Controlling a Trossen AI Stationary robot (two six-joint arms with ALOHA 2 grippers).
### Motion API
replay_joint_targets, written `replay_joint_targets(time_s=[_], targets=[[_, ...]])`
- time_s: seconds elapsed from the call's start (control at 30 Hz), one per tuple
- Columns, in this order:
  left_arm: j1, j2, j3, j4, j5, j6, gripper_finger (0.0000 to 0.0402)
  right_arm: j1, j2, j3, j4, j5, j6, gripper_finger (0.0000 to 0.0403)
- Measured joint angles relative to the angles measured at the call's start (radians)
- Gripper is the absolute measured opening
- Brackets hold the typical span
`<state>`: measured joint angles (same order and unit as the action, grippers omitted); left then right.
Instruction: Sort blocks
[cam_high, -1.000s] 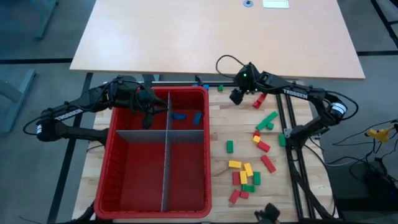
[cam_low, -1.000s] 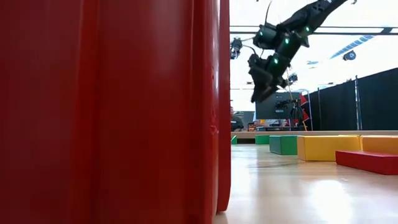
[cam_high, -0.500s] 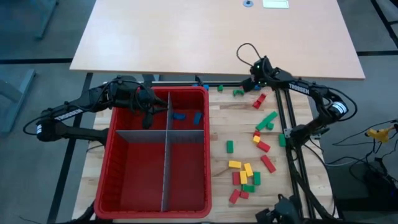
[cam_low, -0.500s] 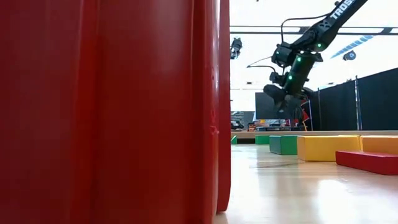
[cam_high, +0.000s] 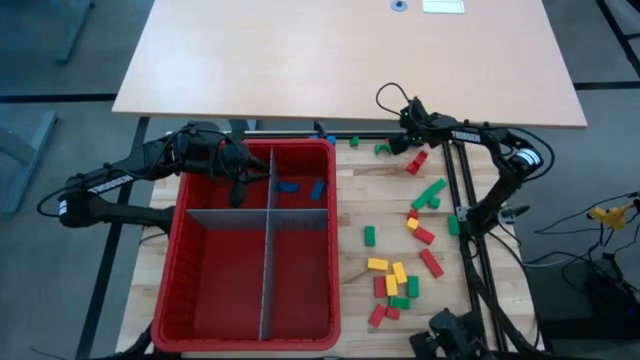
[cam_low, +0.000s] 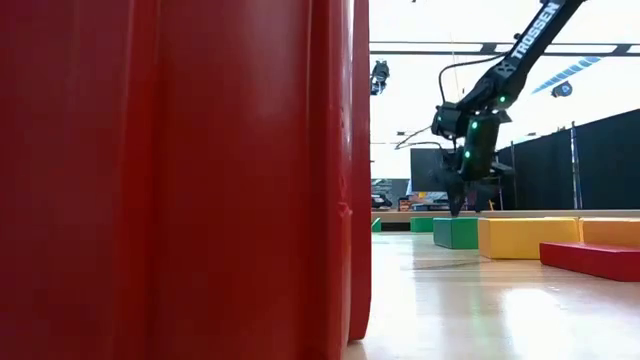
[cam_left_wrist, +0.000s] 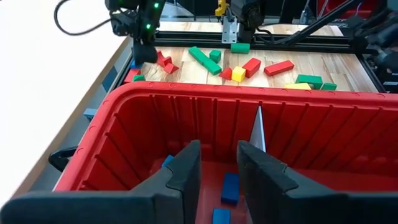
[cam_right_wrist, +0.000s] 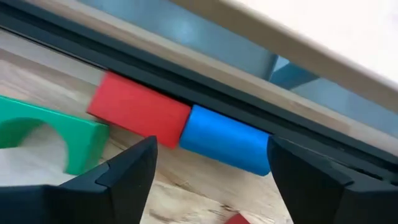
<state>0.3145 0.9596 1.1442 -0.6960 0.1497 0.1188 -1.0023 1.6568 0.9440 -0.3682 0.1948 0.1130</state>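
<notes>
Small red, green and yellow blocks lie scattered on the wood table right of the red bin. My right gripper stands open at the table's far edge, pointing down in the low view. Its fingers stand on either side of a blue block without touching it. That block lies end to end with a red block against the dark rail, beside a green arch block. My left gripper hangs open over the bin's far part, above blue blocks.
Grey dividers split the bin into compartments; three blue blocks lie in the far right one. Dark frame rails lie along the table's right side. A tan tabletop lies beyond the far edge.
My right gripper has gone toward the table's far right and down, close to the tabletop. It has turned from a slant to point straight down. A green arch block that the gripper covered now shows beside it. The left arm has kept still.
</notes>
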Motion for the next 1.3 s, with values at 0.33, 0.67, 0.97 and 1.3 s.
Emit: replay_joint_targets(time_s=[0.33, 0.67, 0.97, 1.3], targets=[[0.000, 0.000, 0.000, 0.000, 0.000, 0.000, 0.0086, -0.002, 0.069, 0.013, 0.013, 0.010, 0.000, 0.0298], [0.000, 0.000, 0.000, 0.000, 0.000, 0.000, 0.0096, -0.006, 0.075, 0.049, -0.023, 0.013, -0.007, 0.0294], [0.000, 0.000, 0.000, 0.000, 0.000, 0.007, 0.0087, -0.006, 0.075, 0.049, -0.135, 0.012, 0.029, 0.0288], [0.000, 0.000, 0.000, 0.000, 0.000, 0.025, 0.0091, -0.004, 0.074, 0.049, -0.194, 0.005, 0.097, 0.0290]])
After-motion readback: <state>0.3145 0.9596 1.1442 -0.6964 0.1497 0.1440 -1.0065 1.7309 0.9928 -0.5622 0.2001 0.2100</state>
